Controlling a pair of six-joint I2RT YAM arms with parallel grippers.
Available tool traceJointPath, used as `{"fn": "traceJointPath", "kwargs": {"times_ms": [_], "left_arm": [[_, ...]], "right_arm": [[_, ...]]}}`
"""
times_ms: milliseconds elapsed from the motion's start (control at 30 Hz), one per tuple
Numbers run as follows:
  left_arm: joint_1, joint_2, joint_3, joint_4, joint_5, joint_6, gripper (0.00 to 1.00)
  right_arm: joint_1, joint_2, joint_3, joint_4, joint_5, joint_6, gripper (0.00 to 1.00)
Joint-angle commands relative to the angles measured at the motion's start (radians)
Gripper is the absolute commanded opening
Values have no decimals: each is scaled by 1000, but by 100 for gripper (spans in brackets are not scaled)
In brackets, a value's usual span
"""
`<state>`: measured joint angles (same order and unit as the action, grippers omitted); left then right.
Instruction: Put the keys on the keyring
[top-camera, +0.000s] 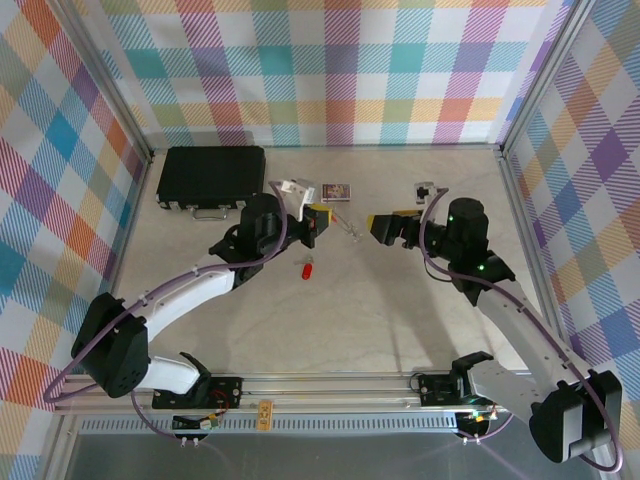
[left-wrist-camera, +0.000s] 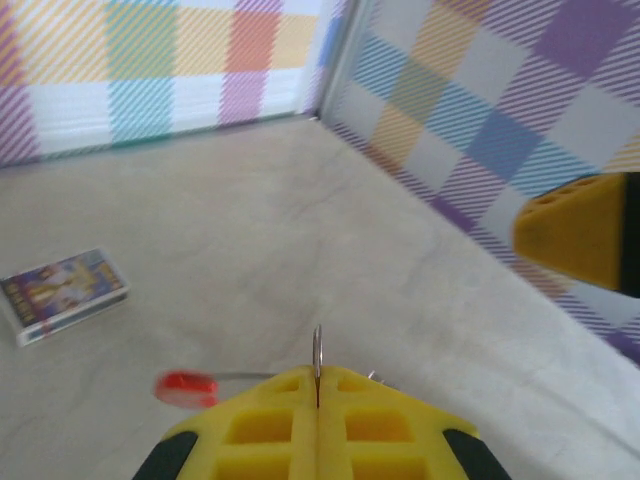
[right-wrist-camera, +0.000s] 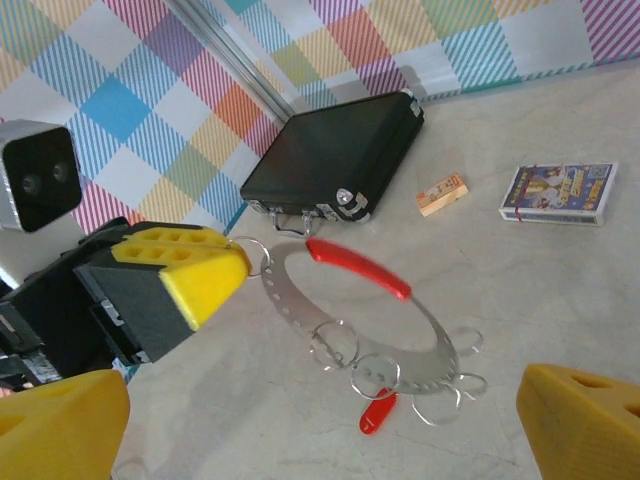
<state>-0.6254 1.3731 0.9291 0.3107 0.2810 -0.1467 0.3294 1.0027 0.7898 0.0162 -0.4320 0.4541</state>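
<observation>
the left gripper is positioned over the middle of the table, toward its far edge. its yellow fingers are pressed together and are clamped on a small wire loop of the keyring, which is seen edge-on in the left wrist view. the keyring is held off the table surface and is extended from the left gripper toward the right gripper. a red sleeve is fitted along the far part of its rim, and several small wire loops are hung from its near part.

the right gripper is aimed at the keyring from the right side of the table. its two yellow fingers are held wide apart and nothing is gripped between them. no contact with the keyring is seen.

the key is located on the table surface near the middle, on the near side of the left gripper. in the top view it is seen apart from the keyring; in the right wrist view it is seen just below the wire loops.

a black case is placed at the far left corner of the table. a printed card is laid near the middle of the far edge. a small tan block is seen between the case and the card.
</observation>
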Motion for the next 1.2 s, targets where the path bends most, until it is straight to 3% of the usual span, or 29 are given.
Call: {"fn": "traceJointPath", "kwargs": {"times_ms": [0, 100, 200, 433, 600, 800, 933, 1167], "left_arm": [[44, 11, -31, 203, 273, -83, 0], [68, 13, -71, 338, 361, -144, 0], [72, 2, -94, 371, 379, -151, 0], [75, -27, -117, 409, 439, -146, 0], [76, -24, -104, 410, 506, -103, 0], [76, -17, -171, 570, 448, -54, 0], [76, -25, -155, 549, 460, -49, 0], [76, -32, -126, 473, 504, -47, 0]], "right_arm": [[3, 5, 39, -3, -25, -50, 99], [3, 7, 41, 1, -36, -50, 99], [3, 9, 31, 22, -75, -50, 100], [3, 10, 19, 60, -132, -52, 80], [3, -5, -11, 143, -163, -28, 75], [4, 0, -24, 188, -187, -29, 75], [5, 0, -31, 212, -227, -34, 72], [9, 10, -31, 244, -289, -41, 57]]}}
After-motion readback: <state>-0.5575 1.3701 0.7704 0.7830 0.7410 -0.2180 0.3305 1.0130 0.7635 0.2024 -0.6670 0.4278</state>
